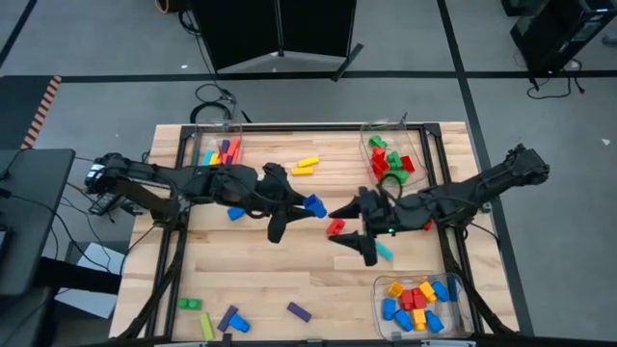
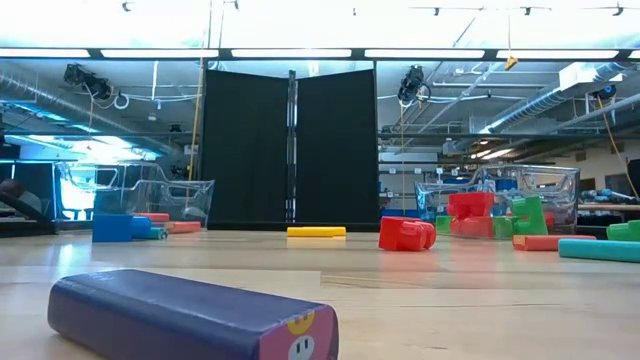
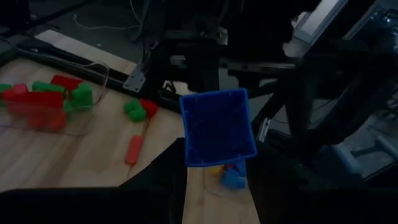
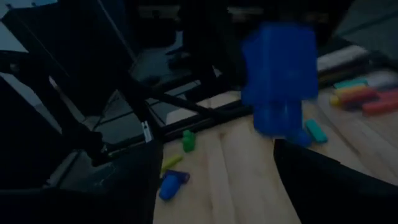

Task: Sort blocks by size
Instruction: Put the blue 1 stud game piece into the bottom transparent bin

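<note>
My left gripper [image 1: 301,205] reaches in from the table's left, above mid-table, shut on a blue block [image 1: 314,204]. In the left wrist view this block [image 3: 217,127] shows its hollow underside. My right gripper [image 1: 351,229] comes from the table's right and faces it a short way off. It is open, and its wrist view [image 4: 217,186] shows nothing between the fingers. That view also shows the blue block [image 4: 280,74] ahead, blurred. A red block [image 1: 335,227] and a teal block [image 1: 384,251] lie on the wood under the right gripper. My left gripper pinches the blue block by its end nearest the wrist [image 3: 217,160], between the two fingers. The fingers come about level from the table's left. The block sticks out past the fingertips, lifted clear of the table, with its open underside turned toward the wrist camera.
Three clear bins stand on the table: far left [image 1: 217,149] with long bars, far right [image 1: 390,154] with red and green blocks, near right [image 1: 419,304] with blue, yellow and red ones. Loose blocks lie about: yellow [image 1: 306,166], blue [image 1: 236,214], green [image 1: 190,305], purple [image 1: 299,311].
</note>
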Controlling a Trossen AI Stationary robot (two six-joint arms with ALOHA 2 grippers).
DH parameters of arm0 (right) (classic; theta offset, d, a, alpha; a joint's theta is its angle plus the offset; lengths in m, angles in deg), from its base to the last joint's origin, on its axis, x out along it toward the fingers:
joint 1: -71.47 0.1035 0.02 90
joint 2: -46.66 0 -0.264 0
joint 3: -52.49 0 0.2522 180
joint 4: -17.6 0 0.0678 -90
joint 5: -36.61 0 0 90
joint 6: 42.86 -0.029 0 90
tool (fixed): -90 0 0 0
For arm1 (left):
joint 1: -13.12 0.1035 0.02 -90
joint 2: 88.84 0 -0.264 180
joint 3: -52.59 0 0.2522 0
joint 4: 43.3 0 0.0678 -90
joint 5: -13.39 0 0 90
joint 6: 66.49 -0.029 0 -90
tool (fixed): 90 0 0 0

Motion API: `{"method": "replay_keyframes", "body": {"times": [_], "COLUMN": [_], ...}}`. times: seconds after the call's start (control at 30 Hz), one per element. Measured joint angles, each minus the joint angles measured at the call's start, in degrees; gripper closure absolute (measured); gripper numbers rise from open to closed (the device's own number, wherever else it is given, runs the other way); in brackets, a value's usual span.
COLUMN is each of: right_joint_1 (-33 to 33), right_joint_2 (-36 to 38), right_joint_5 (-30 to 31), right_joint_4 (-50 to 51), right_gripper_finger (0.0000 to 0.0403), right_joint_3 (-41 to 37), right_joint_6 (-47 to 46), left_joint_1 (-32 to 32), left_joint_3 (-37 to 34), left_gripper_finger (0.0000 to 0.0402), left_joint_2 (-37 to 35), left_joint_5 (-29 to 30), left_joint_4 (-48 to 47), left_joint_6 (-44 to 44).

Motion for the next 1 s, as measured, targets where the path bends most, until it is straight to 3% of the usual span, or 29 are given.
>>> {"method": "replay_keyframes", "body": {"times": [0.23, 1.0], "right_joint_1": [-3.2, -8.4], "right_joint_2": [-3.1, -5.6], "right_joint_5": [-2.1, -5.2], "right_joint_4": [-2.9, -3.4], "right_gripper_finger": [0.0073, 0.0114], "right_joint_3": [-0.1, 0.1], "right_joint_6": [3.0, 2.6], "left_joint_1": [0.1, 0.4], "left_joint_3": [0.0, -0.1], "left_gripper_finger": [0.0259, 0.0259], "left_joint_2": [0.4, 0.7], "left_joint_5": [0.0, -1.1], "left_joint_4": [-1.0, -1.1], "left_joint_6": [-0.1, -1.0]}}
